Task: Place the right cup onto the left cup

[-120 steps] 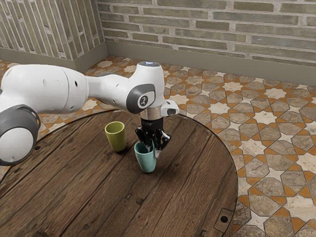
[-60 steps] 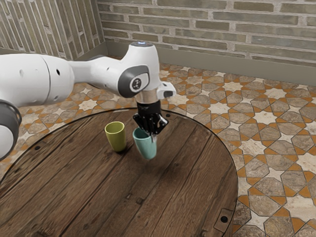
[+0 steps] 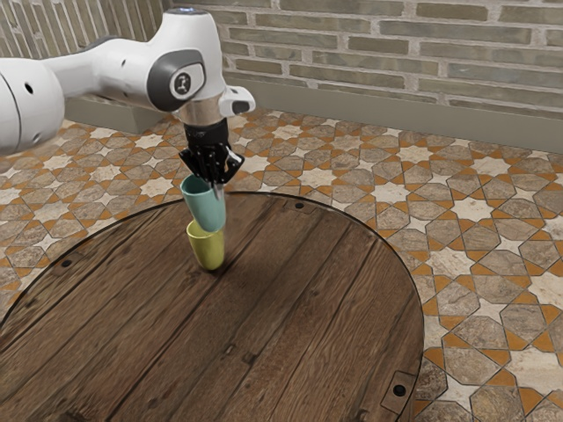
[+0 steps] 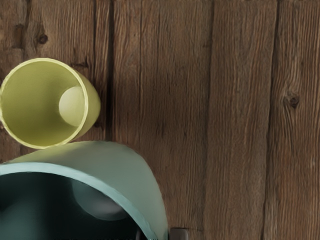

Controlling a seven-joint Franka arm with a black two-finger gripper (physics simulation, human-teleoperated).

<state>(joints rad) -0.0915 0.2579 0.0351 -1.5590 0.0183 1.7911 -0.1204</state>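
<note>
Clasping the teal cup (image 3: 205, 209), the pincer (image 3: 216, 186) seemingly hides part of its rim.

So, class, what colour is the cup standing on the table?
The standing cup is yellow-green, clearest in the wrist view.

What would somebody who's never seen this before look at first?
Probably the teal cup, held up in the air by the black end effector. Next, the yellow-green cup, standing upright and empty on the round wooden table, lower than the teal one.
</note>
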